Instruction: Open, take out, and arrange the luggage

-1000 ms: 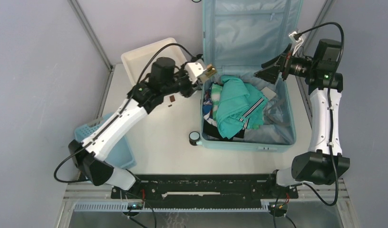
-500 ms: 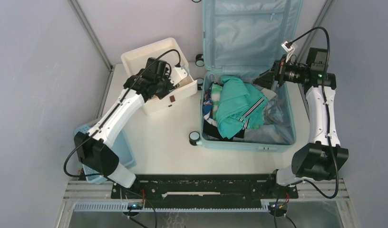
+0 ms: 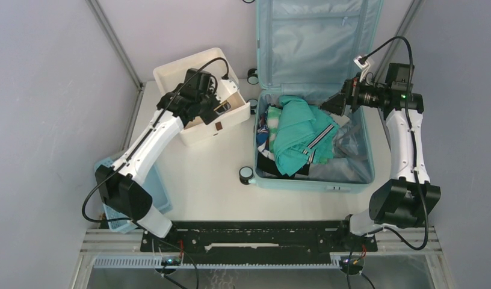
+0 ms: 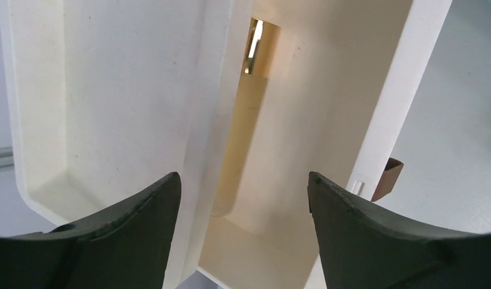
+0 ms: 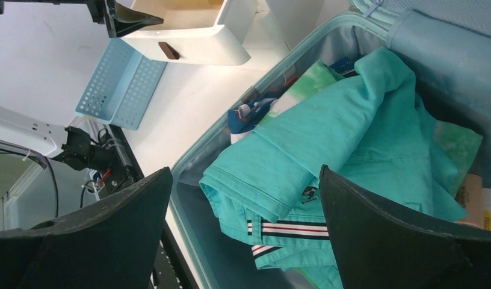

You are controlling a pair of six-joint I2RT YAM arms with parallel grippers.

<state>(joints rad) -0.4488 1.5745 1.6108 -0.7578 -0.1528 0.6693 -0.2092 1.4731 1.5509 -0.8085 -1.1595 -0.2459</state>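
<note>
The luggage (image 3: pixel 315 174) is a light-blue suitcase lying open, its lid (image 3: pixel 315 36) upright at the back. A teal shirt (image 3: pixel 300 132) with a striped band lies on top of other clothes in it, and also shows in the right wrist view (image 5: pixel 339 138). My right gripper (image 3: pixel 330 103) hangs open and empty over the case's far right part; in its own view (image 5: pixel 243 217) it is above the shirt. My left gripper (image 3: pixel 222 103) is open over the white drawer unit (image 3: pixel 198 129). In the left wrist view it (image 4: pixel 243 205) is above a cream tube (image 4: pixel 243 132) with a gold cap lying in the narrow compartment.
A blue lattice basket (image 3: pixel 141 180) sits at the near left, partly under my left arm, and shows in the right wrist view (image 5: pixel 120 84). The drawer unit's brown handle (image 4: pixel 387 177) faces the table's near side. Suitcase wheels (image 3: pixel 246 174) stick out on its left side. Grey walls close in the table.
A second ago my left gripper held a white gold-capped bottle by the suitcase's left edge. It has swung left over the drawer unit and opened. My right gripper has moved down a little.
</note>
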